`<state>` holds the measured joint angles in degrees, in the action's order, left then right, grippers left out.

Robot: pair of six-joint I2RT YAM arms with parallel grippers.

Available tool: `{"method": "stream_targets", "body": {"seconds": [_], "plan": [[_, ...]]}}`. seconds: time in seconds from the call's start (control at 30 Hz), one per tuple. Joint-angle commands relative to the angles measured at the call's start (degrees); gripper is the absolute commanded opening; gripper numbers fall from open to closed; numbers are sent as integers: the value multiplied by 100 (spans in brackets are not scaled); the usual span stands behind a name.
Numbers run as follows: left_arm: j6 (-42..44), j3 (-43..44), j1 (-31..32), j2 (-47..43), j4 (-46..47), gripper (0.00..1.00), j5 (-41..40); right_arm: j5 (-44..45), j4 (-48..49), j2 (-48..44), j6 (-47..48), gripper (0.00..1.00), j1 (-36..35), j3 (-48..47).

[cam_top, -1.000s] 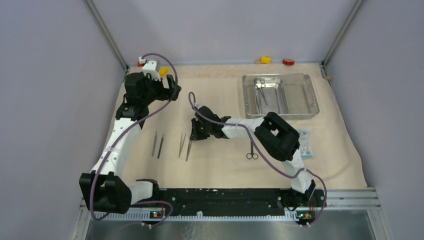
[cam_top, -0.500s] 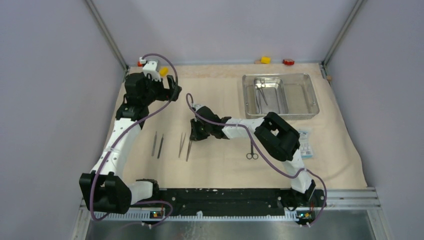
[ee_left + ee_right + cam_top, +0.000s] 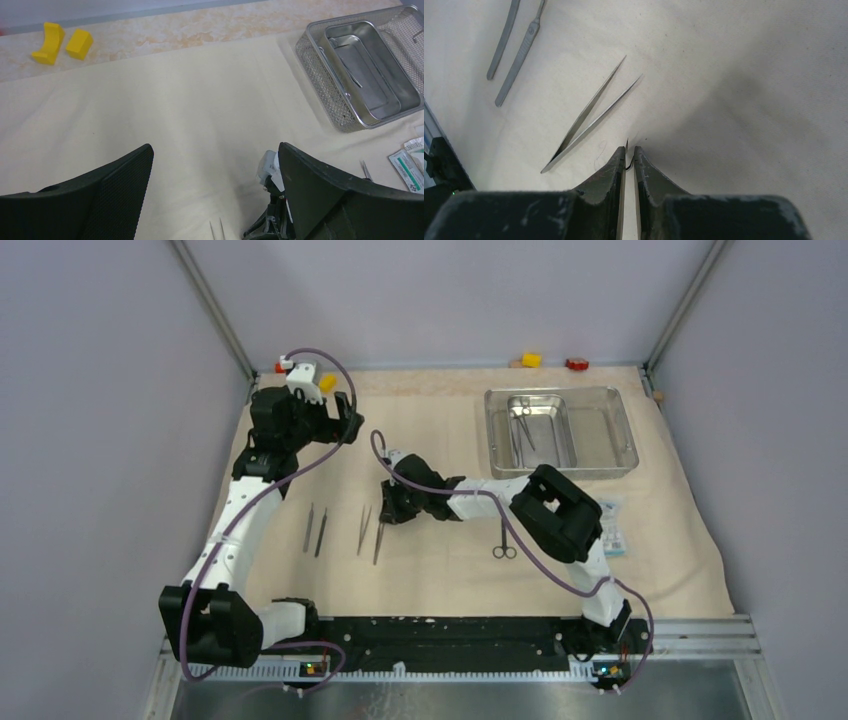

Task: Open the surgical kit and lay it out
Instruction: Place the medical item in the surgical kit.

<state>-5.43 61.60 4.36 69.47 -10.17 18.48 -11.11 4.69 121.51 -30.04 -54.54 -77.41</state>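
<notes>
**Right claw (image 3: 386,512) pinched on a thin metal instrument (image 3: 377,542); left claw (image 3: 348,422) spread wide and empty.**

In the right wrist view the right claw's fingers (image 3: 616,172) leave only a slit, and a fine metal tip pokes out between them, low over the beige cloth wrap (image 3: 440,575) spread on the desk (image 3: 175,30). Just left of that tip lie splayed tweezers (image 3: 589,112), then two slim grey instruments (image 3: 521,55) side by side. To the right, apart, lie scissors (image 3: 503,540), and past the arm the white-and-teal packets (image 3: 612,537). The steel tray (image 3: 627,430) sits at the cloth's far right, with a smaller tray inside it holding an instrument. The left claw hangs over the cloth's far left corner, well apart from all this.
</notes>
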Motion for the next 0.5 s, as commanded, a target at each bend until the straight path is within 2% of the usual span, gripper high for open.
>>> {"method": "stream_targets", "body": {"seconds": [0.0,0.47], "plan": [[59,-44,-32,-180,288,99,59,-159,386,-457,213,10,80,269],[51,-99,-32,-138,356,99,85,-642,1019,-519,569,12,364,752]]}}
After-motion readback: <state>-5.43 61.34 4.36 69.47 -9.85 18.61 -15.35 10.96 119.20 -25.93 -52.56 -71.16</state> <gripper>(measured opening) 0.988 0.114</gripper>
